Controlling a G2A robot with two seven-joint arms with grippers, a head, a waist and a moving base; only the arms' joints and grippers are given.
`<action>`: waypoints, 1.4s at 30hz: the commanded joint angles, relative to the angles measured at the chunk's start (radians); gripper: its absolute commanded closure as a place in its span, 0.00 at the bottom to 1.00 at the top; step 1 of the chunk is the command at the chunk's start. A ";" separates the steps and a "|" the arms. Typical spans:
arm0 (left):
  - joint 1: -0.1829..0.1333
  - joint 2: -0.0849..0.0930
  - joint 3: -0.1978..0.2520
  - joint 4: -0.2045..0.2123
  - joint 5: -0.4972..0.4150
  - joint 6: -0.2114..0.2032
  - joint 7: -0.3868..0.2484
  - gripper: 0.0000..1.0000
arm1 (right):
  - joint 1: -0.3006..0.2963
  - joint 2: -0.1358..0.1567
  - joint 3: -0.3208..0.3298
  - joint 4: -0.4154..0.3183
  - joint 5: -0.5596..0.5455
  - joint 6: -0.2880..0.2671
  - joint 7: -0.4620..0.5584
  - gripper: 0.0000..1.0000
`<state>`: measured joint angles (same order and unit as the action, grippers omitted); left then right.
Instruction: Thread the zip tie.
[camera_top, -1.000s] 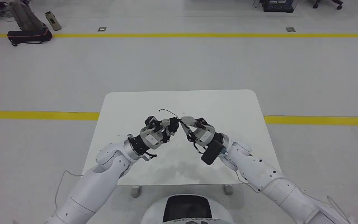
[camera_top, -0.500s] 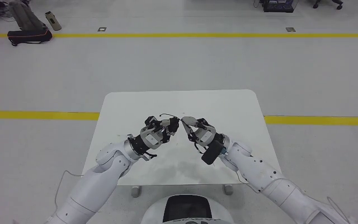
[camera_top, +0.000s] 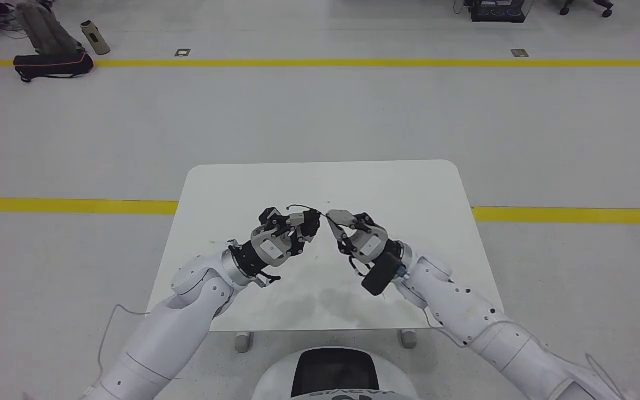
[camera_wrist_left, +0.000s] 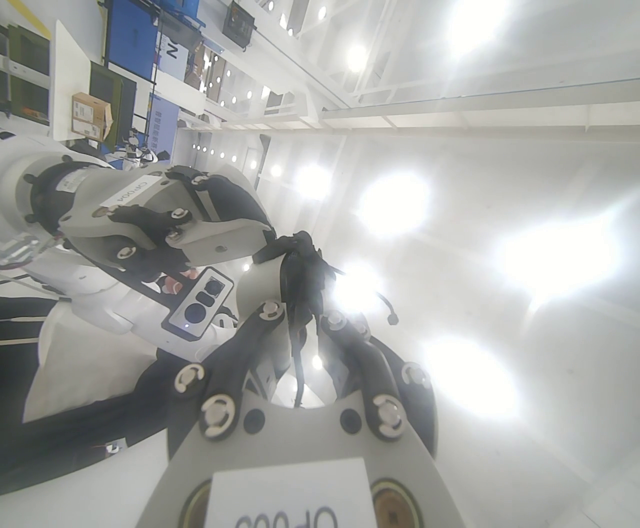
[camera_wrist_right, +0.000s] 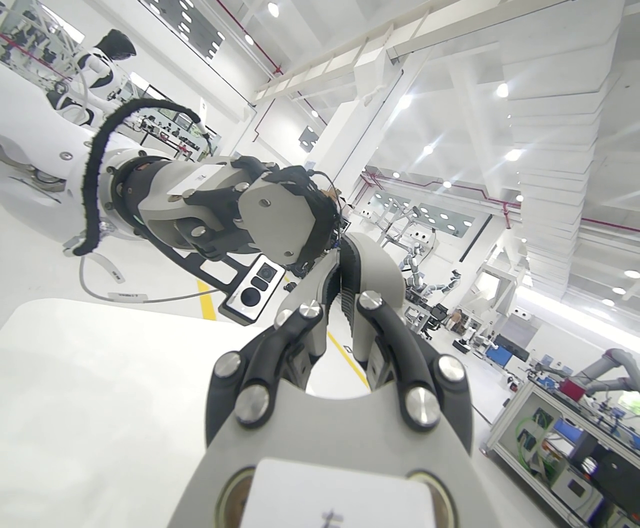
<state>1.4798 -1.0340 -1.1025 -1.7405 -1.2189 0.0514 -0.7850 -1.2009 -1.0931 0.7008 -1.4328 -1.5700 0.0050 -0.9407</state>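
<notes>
Zip tie (camera_top: 298, 208) held above the middle of the table (camera_top: 420, 190): the strap is pinched by the left gripper (camera_wrist_left: 300, 295), the other end by the right gripper (camera_wrist_right: 341, 262), fingers pressed together, tips meeting, presumably so that tail and head align

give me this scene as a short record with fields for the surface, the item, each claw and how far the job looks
surface: white rounded-corner table
item: thin black plastic zip tie, held in the air above the table, one end curling free
left claw: shut on the zip tie
right claw: shut, tip to tip with the left claw; what it pinches is hidden
progress: cannot tell whether the tail is through the head
</notes>
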 joint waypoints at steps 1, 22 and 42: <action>0.000 0.000 0.000 0.000 0.000 0.000 0.000 1.00 | -0.003 0.001 0.000 -0.001 0.000 0.000 0.001 1.00; 0.000 0.000 0.000 0.000 0.000 0.000 0.000 1.00 | -0.018 0.016 -0.008 -0.014 0.000 0.005 0.015 1.00; 0.000 0.000 0.000 0.000 0.000 0.000 0.000 1.00 | -0.034 0.022 -0.013 -0.008 0.000 -0.001 0.016 1.00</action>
<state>1.4798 -1.0340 -1.1025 -1.7405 -1.2189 0.0514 -0.7850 -1.2347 -1.0719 0.6885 -1.4413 -1.5700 0.0048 -0.9245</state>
